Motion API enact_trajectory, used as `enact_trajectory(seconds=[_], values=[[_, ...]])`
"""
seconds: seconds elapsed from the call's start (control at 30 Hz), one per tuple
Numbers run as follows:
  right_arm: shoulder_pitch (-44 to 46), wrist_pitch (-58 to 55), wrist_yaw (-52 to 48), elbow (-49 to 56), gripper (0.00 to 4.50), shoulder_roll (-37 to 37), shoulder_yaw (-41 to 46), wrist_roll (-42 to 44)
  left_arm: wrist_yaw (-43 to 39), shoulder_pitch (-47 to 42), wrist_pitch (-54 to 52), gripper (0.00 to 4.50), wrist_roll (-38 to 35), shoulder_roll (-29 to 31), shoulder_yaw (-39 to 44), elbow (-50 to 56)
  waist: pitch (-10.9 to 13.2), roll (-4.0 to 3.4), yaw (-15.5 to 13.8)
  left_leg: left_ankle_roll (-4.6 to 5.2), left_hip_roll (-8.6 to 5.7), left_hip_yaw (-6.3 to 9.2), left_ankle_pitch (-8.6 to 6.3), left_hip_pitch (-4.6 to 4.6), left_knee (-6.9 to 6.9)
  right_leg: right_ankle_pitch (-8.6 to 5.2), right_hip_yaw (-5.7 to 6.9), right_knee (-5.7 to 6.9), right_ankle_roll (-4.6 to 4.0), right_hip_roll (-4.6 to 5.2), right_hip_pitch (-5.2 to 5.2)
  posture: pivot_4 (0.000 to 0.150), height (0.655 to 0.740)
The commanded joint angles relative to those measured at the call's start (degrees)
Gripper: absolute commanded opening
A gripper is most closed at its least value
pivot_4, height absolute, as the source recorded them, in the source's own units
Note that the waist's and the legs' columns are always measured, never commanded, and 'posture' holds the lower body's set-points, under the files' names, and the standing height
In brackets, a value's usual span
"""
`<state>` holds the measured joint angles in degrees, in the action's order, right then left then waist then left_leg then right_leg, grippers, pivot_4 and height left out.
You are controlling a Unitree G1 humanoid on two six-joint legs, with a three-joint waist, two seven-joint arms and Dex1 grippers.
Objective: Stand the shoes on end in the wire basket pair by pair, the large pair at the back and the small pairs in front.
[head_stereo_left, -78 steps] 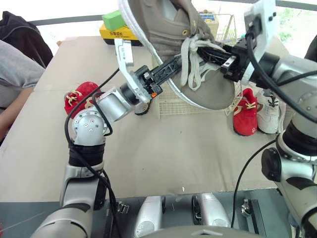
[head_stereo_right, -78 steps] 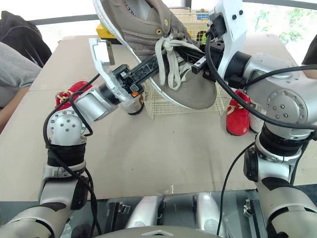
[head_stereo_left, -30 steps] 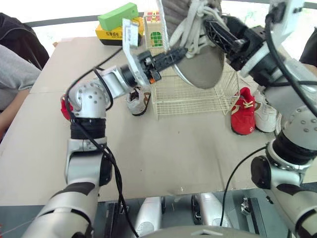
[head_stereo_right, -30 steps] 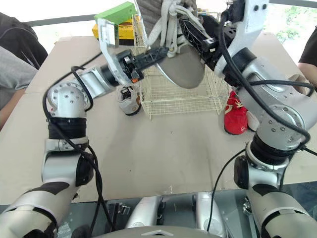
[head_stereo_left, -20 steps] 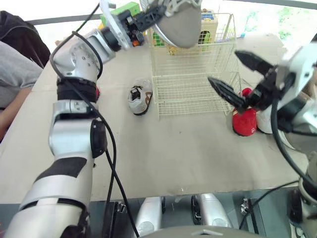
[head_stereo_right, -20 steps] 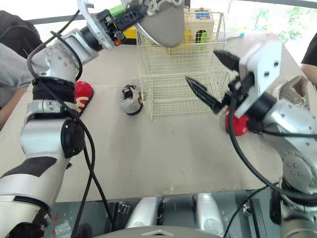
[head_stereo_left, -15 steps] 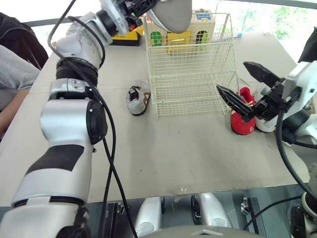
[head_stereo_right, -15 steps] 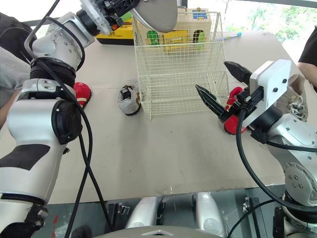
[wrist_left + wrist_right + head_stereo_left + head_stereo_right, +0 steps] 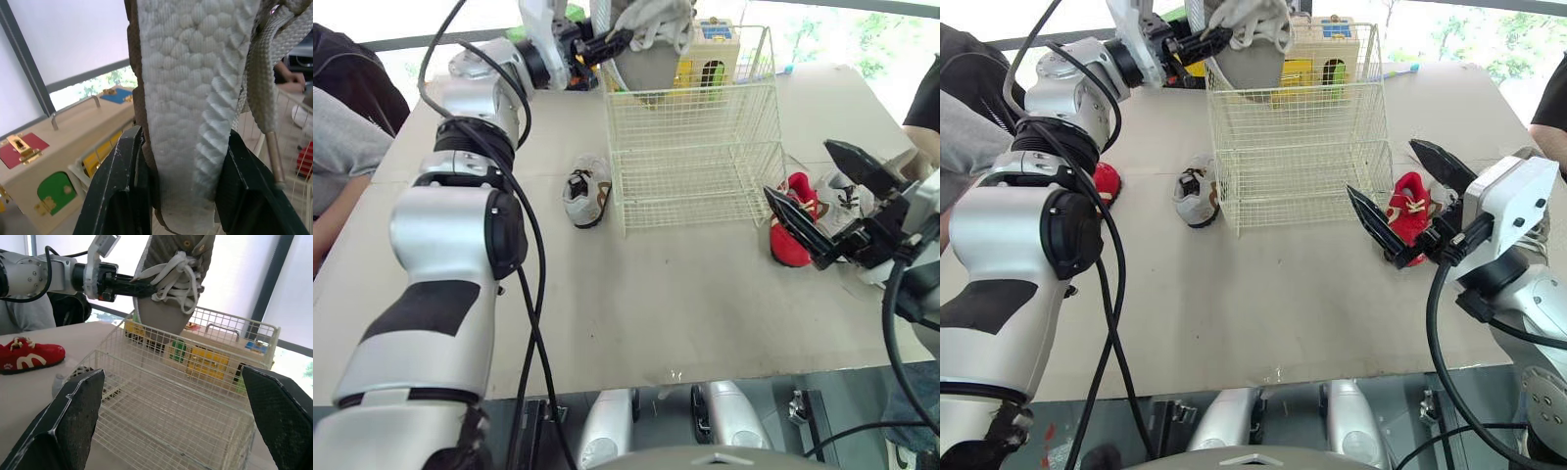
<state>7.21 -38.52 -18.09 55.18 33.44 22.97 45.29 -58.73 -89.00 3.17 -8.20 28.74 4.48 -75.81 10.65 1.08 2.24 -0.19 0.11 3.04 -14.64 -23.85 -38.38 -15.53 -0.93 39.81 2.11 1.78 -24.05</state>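
Note:
My left gripper (image 9: 607, 44) is shut on the large grey-brown shoe (image 9: 646, 49), pinching the side edge of its sole. The shoe hangs laces toward me, its lower end dipping into the back-left corner of the wire basket (image 9: 695, 186). My right gripper (image 9: 797, 166) stands open and empty off the basket's right front corner, above a small red shoe (image 9: 793, 230) and a white shoe (image 9: 842, 191) on the table. A small grey shoe (image 9: 584, 194) lies left of the basket. Another red shoe (image 9: 1105, 181) lies further left, partly hidden by my left arm.
A wooden toy box (image 9: 715, 49) stands right behind the basket, with a yellow box (image 9: 1180, 67) beside it. A person sits at the table's left edge (image 9: 337, 127) and another at the right edge (image 9: 925, 108).
My right gripper let go of the large shoe, opened wide and drew back right and down. The left gripper carried the shoe back and brought its lower end into the basket's rear.

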Motion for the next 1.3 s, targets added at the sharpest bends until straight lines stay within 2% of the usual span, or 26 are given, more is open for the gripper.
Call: enact_trajectory(seconds=[0.03, 0.13, 0.2, 0.27, 0.33, 0.57, 0.7, 0.83, 0.93, 1.0, 1.07, 1.17, 1.3], values=[[0.37, 1.88, 1.04, 1.50, 4.31, 0.96, 0.35, 0.77, -1.69, -0.07, 0.47, 1.29, 1.67, 0.42, 0.42, 0.91, 0.00, 0.00, 0.03, 0.00, 0.00, 0.00, 0.00, 0.00, 0.00, 0.00, 0.00, 0.00, 0.00, 0.00, 0.00, 0.150, 0.7400], [0.70, 2.15, 1.52, 1.29, 4.31, 1.25, -1.14, 0.35, -2.55, 1.19, -1.50, 1.29, 2.92, 0.99, 0.45, 0.68, 0.00, 0.00, 0.16, 0.00, 0.00, -0.03, 0.00, 0.01, 0.01, 0.00, -0.03, -0.02, 0.00, 0.00, 0.00, 0.150, 0.7400], [0.85, 2.38, 1.68, 1.08, 4.35, 1.46, -1.74, 0.47, -3.21, 1.02, -2.96, 2.30, 2.55, 1.73, 1.31, 0.84, 0.00, 0.00, 0.25, 0.00, 0.01, -0.02, 0.00, 0.01, 0.01, 0.00, -0.03, -0.04, 0.00, -0.01, 0.00, 0.150, 0.7400], [0.83, 2.61, 1.60, 0.83, 4.35, 1.75, -2.00, 0.67, -4.29, 0.43, -4.38, 3.04, 2.11, 2.57, 1.89, 1.28, -0.01, 0.00, 0.30, 0.00, 0.01, -0.08, 0.00, 0.07, 0.01, 0.00, -0.09, 0.00, 0.00, -0.02, 0.00, 0.150, 0.7400], [0.87, 2.79, 1.47, 0.41, 4.35, 1.99, -2.27, 0.61, -6.28, -0.10, -5.99, 4.03, 1.79, 3.64, 2.43, 1.95, -0.01, 0.00, 0.42, 0.00, 0.02, -0.09, 0.00, 0.12, 0.00, 0.00, -0.11, 0.06, 0.00, -0.04, 0.01, 0.150, 0.7400], [2.15, 3.44, 0.24, -2.50, 4.35, 2.67, -4.07, -0.10, -11.50, 0.99, -10.13, 4.03, 0.57, 7.36, 3.84, 4.86, -0.01, 0.00, 0.12, 0.00, 0.06, -0.01, 0.00, 0.11, -0.08, 0.01, -0.06, 0.13, -0.02, -0.10, 0.03, 0.150, 0.7400], [3.28, 3.89, -0.93, -4.41, 4.35, 3.06, -5.25, -0.44, -15.24, 3.49, -7.79, 4.03, -0.70, 7.45, 4.15, 9.29, -0.01, 0.01, -0.19, -0.01, 0.03, -0.02, 0.01, 0.05, -0.10, 0.01, -0.03, 0.05, -0.01, -0.02, 0.05, 0.150, 0.7400], [3.99, 4.25, -1.81, -5.69, 4.35, 3.50, -5.91, -0.64, -13.94, 5.19, -0.34, 4.03, 1.02, 5.82, 2.07, 15.44, -0.01, 0.01, -0.36, -0.01, 0.04, 0.03, 0.01, 0.02, -0.12, 0.01, 0.02, 0.06, -0.01, 0.00, 0.05, 0.150, 0.7400], [3.89, 4.07, -2.13, -5.75, 4.35, 4.30, -5.88, -1.14, -11.89, 6.15, 3.22, 4.03, 2.50, 2.96, -0.90, 24.08, -0.01, 0.02, -0.47, -0.01, 0.04, 0.03, 0.01, 0.01, -0.14, 0.01, 0.01, 0.06, -0.01, 0.02, 0.06, 0.150, 0.7400], [3.03, 4.01, -2.04, -5.14, 4.35, 4.72, -5.32, -1.24, -2.68, 7.14, 3.92, 4.03, 8.17, 1.37, -4.31, 31.26, -0.01, 0.02, -0.60, -0.01, 0.04, 0.04, 0.01, 0.02, -0.14, 0.01, 0.01, 0.05, -0.01, 0.04, 0.09, 0.150, 0.7400], [2.78, 3.97, -1.72, -4.87, 4.35, 4.84, -5.17, -1.17, -0.27, 7.94, 3.86, 4.03, 9.65, 0.19, -6.09, 35.25, -0.02, 0.03, -0.64, -0.01, 0.04, 0.11, 0.00, 0.04, -0.15, 0.02, -0.01, 0.05, 0.00, 0.05, 0.11, 0.150, 0.7400], [2.56, 4.00, -1.21, -4.50, 4.35, 4.85, -5.28, -1.21, 0.90, 9.20, 3.82, 4.03, 10.65, -1.19, -8.18, 38.54, -0.02, 0.02, -0.24, -0.01, 0.03, 0.17, 0.00, 0.09, -0.15, 0.02, -0.06, 0.09, 0.00, 0.02, 0.12, 0.150, 0.7400], [2.31, 4.04, -0.52, -3.97, 4.35, 4.61, -5.53, -1.60, 4.37, 8.97, 8.63, 4.03, 15.30, -2.28, -12.36, 37.31, -0.03, 0.02, 0.07, -0.01, 0.04, 0.17, 0.01, 0.14, -0.14, 0.02, -0.07, 0.13, -0.01, -0.04, 0.12, 0.150, 0.7400]])
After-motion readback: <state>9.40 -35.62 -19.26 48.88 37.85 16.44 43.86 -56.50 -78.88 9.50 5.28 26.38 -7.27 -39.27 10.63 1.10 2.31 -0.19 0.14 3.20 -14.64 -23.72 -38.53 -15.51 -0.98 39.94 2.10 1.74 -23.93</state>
